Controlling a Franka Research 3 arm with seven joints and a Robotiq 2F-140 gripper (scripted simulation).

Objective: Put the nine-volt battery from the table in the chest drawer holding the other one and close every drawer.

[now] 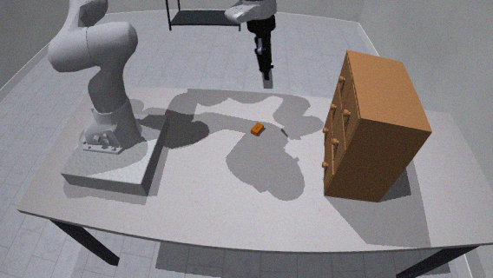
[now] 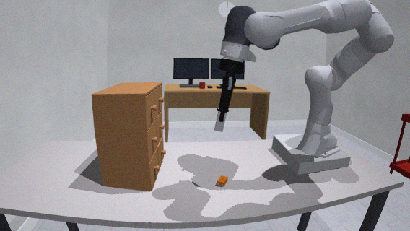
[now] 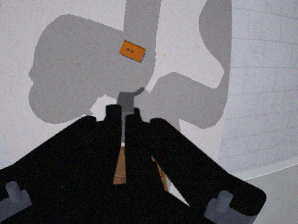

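One gripper (image 1: 267,82) (image 2: 219,125) (image 3: 126,103), black with grey fingertips, shut narrow, nothing between them; carried well above the tabletop (image 1: 195,195) (image 2: 119,206) (image 3: 15,90), pointing down with a slight tilt in the exterior view. One arm (image 1: 91,48) (image 2: 310,19), pale grey with a dark section near the wrist, reaching out from a low, blocky base (image 1: 78,169) (image 2: 325,167). One nine-volt battery (image 1: 257,129) (image 2: 221,181) (image 3: 133,51), orange, lying flat on the tabletop between base and chest, apart from both and from the gripper; its terminal end faces the exterior camera. One small chest (image 1: 391,89) (image 2: 124,144) (image 3: 120,172), orange-brown wood, upright, its drawer front turned towards the arm's side of the tabletop; six round knobs, in three rows of two; drawers apparently in line with the front, contents hidden. Assorted shadows, grey, of arm and gripper, spread over the tabletop, one reaching the battery. Beyond the tabletop, in the exterior view: one wooden desk (image 2: 216,99), bearing two dark monitors (image 2: 190,68) (image 2: 216,68) and one red cup (image 2: 202,85); one red cart (image 2: 399,138), partly out of frame. In the top view: one dark shelf unit (image 1: 204,17), standing on the floor
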